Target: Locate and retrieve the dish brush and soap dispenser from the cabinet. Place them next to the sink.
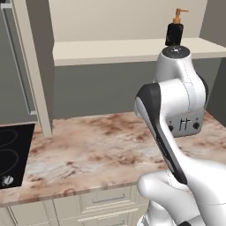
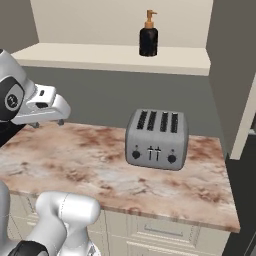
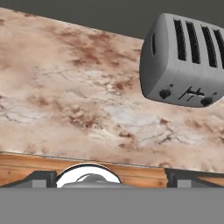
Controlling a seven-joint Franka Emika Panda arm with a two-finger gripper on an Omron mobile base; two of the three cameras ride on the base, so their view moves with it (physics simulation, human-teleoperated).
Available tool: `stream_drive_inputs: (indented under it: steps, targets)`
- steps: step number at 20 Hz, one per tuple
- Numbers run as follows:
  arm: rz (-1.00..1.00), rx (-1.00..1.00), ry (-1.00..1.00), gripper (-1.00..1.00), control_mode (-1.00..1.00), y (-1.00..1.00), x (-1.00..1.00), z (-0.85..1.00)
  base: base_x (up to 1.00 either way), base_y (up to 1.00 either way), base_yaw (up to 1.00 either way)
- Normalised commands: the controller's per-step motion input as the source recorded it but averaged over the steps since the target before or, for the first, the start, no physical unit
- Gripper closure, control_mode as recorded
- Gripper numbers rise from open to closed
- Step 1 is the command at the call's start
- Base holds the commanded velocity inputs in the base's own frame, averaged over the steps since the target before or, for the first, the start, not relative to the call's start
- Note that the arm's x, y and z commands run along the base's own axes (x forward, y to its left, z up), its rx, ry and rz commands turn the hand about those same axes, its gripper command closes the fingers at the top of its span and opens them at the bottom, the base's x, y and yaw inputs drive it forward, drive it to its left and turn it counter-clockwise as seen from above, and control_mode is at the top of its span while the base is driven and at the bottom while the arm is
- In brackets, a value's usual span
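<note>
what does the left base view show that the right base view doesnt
The left base view shows more of the black cooktop at the counter's left end. The right base view alone shows the toaster's four top slots and the claw, hanging open and empty above the counter. Both show the soap dispenser standing upright on the cabinet's pale shelf, the toaster, and the marbled counter.
</note>
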Motion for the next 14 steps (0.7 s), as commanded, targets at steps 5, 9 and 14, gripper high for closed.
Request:
stream_drive_inputs:
  steps: [5,9,14]
  targets:
    - [0.0,0.0,0.0,-1.0,1.0,0.0,0.0,0.0,0.46,0.16,0.0]
    - [0.0,0.0,0.0,-1.0,1.0,0.0,0.0,0.0,0.54,0.0,0.0]
    - [0.0,0.0,0.0,-1.0,1.0,0.0,0.0,0.0,0.01,0.0,0.0]
